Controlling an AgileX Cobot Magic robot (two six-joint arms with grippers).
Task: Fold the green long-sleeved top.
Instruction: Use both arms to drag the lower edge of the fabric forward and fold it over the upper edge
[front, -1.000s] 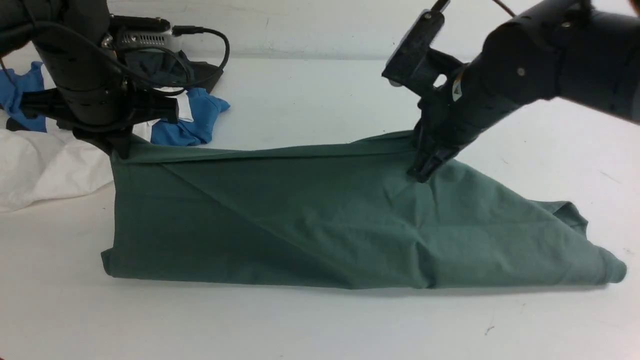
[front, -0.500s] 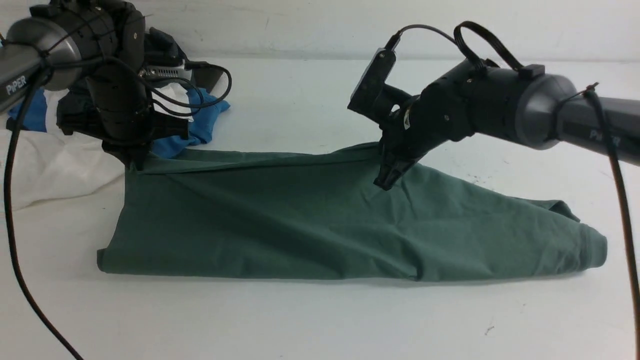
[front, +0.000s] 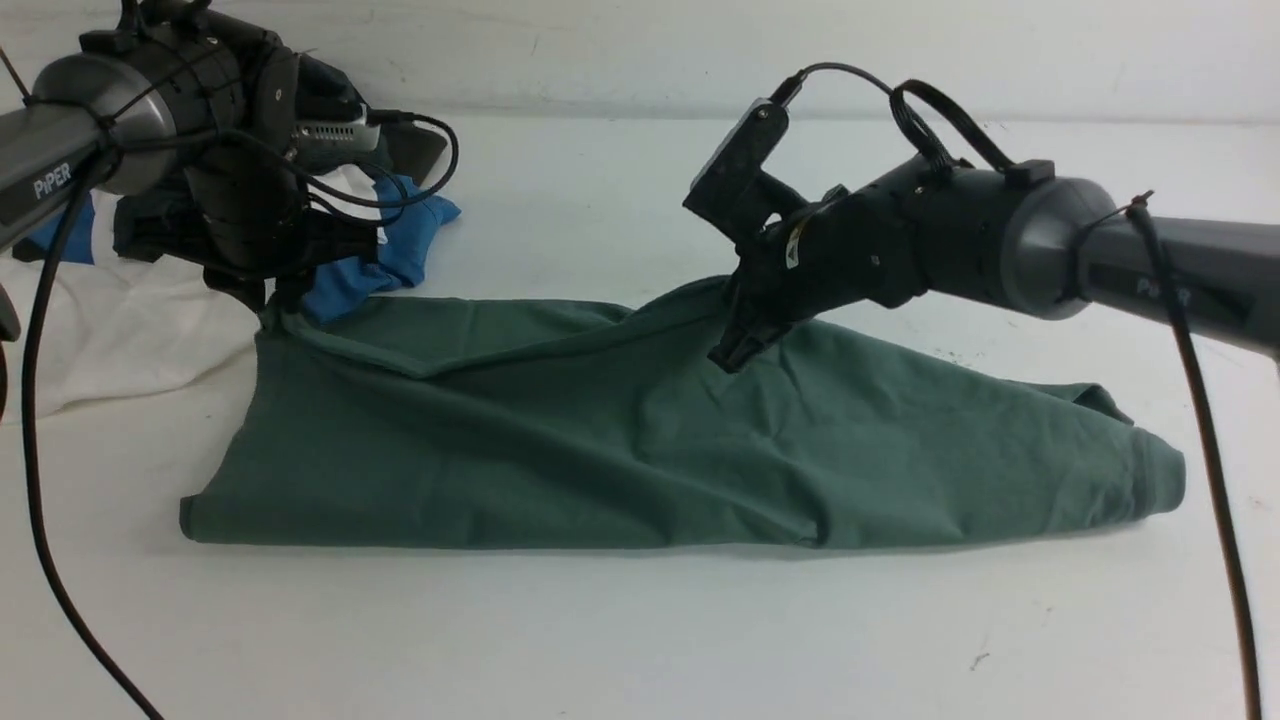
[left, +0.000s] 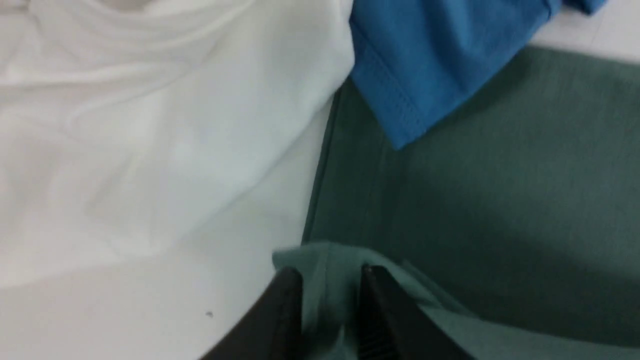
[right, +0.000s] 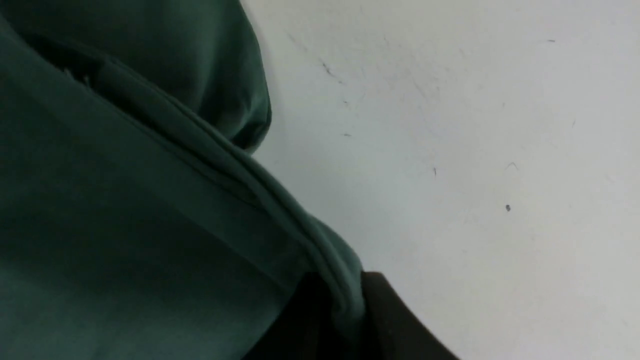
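Note:
The green long-sleeved top (front: 640, 440) lies across the table, doubled over with its folded edge toward me and a bunched end at the right. Its logo and neck label are hidden. My left gripper (front: 272, 305) is opening at the top's far left corner, held a little above the table; the left wrist view shows green cloth (left: 332, 280) between the two fingers. My right gripper (front: 728, 355) is opening at the top's far edge near the middle; the right wrist view shows the rolled green hem (right: 330, 270) between the fingers.
A pile of other garments sits at the far left: a white one (front: 110, 320), a blue one (front: 395, 255) and a dark one behind the left arm. The blue hem (left: 425, 75) overlaps the green cloth. Cables hang from both arms.
Both grippers have carried the top's far edge away from me and lower. The cloth between them has gone slack, and the right gripper has moved left.

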